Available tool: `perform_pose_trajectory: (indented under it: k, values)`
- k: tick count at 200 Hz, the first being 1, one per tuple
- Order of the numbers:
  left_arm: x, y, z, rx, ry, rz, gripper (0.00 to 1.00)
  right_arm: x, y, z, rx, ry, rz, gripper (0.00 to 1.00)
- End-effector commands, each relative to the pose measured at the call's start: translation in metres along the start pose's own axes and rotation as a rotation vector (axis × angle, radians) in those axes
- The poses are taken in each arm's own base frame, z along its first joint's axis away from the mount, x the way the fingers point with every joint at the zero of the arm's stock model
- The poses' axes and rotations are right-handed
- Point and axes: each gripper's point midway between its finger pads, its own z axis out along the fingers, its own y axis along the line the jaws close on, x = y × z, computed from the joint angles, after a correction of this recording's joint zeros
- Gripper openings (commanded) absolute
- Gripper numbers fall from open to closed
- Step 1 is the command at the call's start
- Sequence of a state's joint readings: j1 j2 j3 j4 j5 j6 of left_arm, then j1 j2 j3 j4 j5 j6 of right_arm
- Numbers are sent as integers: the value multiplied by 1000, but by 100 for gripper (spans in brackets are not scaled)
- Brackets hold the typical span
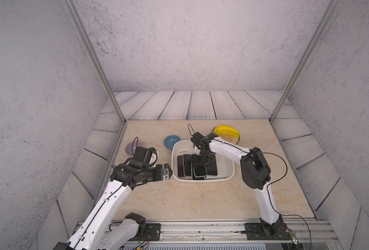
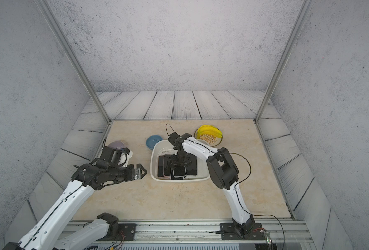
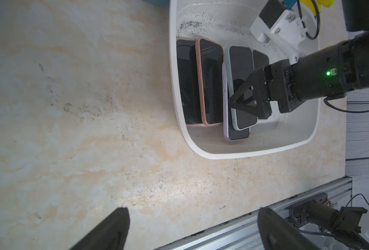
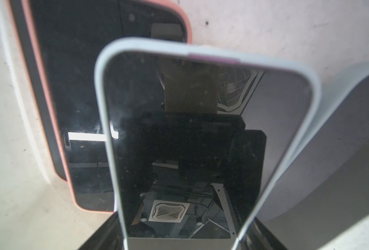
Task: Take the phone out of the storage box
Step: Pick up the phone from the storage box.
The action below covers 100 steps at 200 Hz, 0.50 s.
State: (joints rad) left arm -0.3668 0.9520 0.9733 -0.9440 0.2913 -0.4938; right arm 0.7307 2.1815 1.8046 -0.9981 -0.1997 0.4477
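The right gripper (image 1: pixel 198 164) reaches down into the storage box (image 1: pixel 203 180). Its fingers (image 4: pixel 101 236) sit against both long edges of the phone (image 4: pixel 179 140), the one in a pale blue case, so it is grasping it as far as the right wrist view shows. The phone is directly between the fingertips, screen up, inside the box on top of the pile. Cannot tell if it is raised off the pile. In the left wrist view the same gripper (image 3: pixel 246 108) straddles that phone (image 3: pixel 239 60). A lilac-cased phone (image 3: pixel 235 135) lies under it, a pink-cased phone (image 3: pixel 209 82) is just beside the gripper, and a black phone (image 3: pixel 184 86) lies past that against the box wall. There are dark specks on the box floor near the gripper's wrist. The left gripper (image 1: pixel 168 172) is released, fingers (image 3: pixel 118 229) spread wide and holding nothing. It hovers over the bare table (image 1: pixel 179 199) just outside the box rim (image 3: pixel 244 154), pointing at the box. A blue bowl (image 1: pixel 171 141) sits beyond the right gripper, just outside the box's far corner. A lilac bowl (image 1: pixel 133 147) is behind the left gripper's wrist, partly hidden. Bananas (image 1: pixel 226 131) lie on a plate beyond the right forearm.
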Motion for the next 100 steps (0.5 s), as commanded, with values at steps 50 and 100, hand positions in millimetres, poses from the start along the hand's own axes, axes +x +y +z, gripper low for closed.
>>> perform_pose_trajectory:
  k: [50, 100]
  values:
    - [-6, -3, -9, -5, -25, 5, 99, -8, -7, -41, 24, -111, -20, 72]
    - [-9, -7, -10, 15, -37, -7, 99, -12, -5, -76, -18, -173, -23, 72]
